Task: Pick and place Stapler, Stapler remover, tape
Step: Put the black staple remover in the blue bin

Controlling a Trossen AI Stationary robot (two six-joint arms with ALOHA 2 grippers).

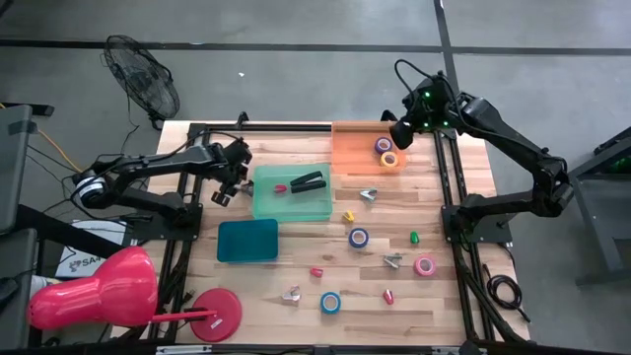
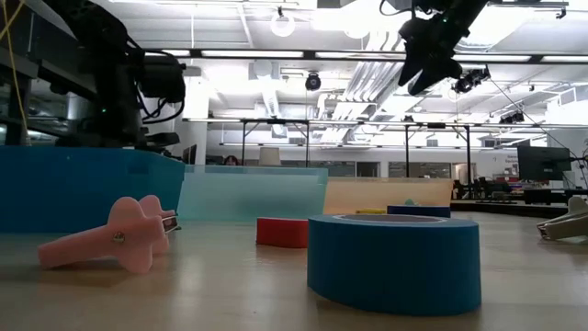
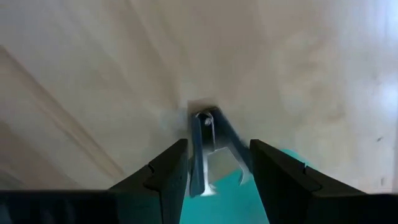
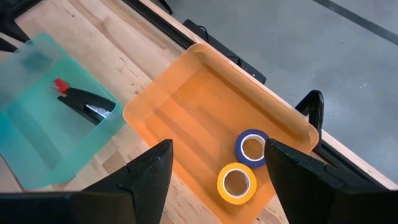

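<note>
Five tape rolls: two in orange tray (image 1: 355, 148) — purple-blue (image 1: 384, 146), yellow (image 1: 389, 159) — three loose on table (image 1: 296, 266): (image 1: 359, 238), (image 1: 425, 265), (image 1: 330, 303).

One stapler (image 1: 309, 181) in light-green bin (image 1: 266, 202), long axis left-right, slightly tilted.

Four staple removers: (image 1: 368, 194), (image 1: 392, 260), (image 1: 292, 293).

Right gripper (image 1: 402, 133) above tray edge, claw wide, empty.

Left gripper (image 1: 229, 187) beside bin, fingers parted around staple remover (image 3: 208, 152); contact unclear.

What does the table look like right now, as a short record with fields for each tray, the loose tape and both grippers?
orange tray: holds purple tape roll and yellow tape roll
light green tray: holds black stapler
dark teal tray: nothing visible inside
loose tape rolls on table: three
left gripper: beside light green tray, part open around a metal staple remover
right gripper: above orange tray, open, empty
</note>
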